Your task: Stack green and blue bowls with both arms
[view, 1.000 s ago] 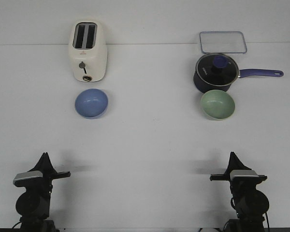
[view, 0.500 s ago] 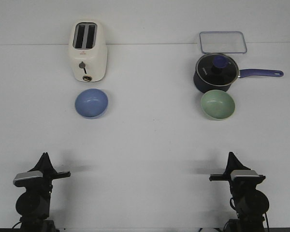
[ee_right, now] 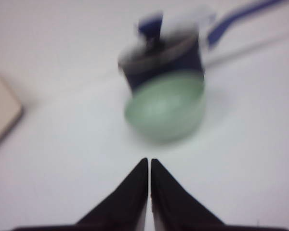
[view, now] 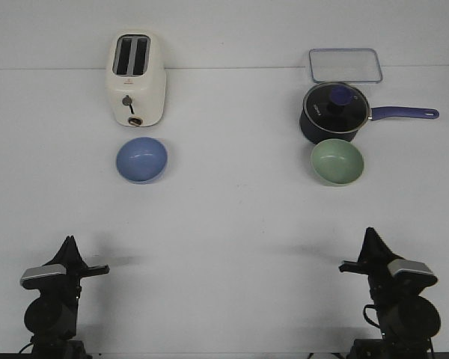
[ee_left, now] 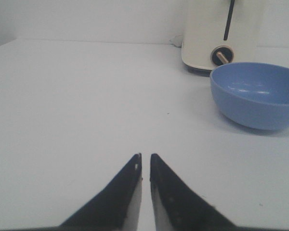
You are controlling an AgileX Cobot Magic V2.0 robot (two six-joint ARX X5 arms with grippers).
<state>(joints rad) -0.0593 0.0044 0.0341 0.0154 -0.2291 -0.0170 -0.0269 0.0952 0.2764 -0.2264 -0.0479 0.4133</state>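
The periwinkle blue bowl (view: 141,159) stands upright on the white table just in front of the toaster; it also shows in the left wrist view (ee_left: 256,94). The pale green bowl (view: 337,161) stands upright just in front of the navy saucepan; it shows blurred in the right wrist view (ee_right: 164,107). My left gripper (view: 69,243) is shut and empty near the table's front left, well short of the blue bowl; its tips show in the left wrist view (ee_left: 145,156). My right gripper (view: 370,234) is shut and empty at the front right, short of the green bowl (ee_right: 149,160).
A cream toaster (view: 135,79) stands at the back left. A dark navy saucepan (view: 335,112) with a glass lid and a handle pointing right stands behind the green bowl. A clear rectangular lid (view: 345,64) lies at the back right.
My right arm has shifted to the right and turned, and its wrist view is motion-blurred. The left arm and both bowls have not moved.
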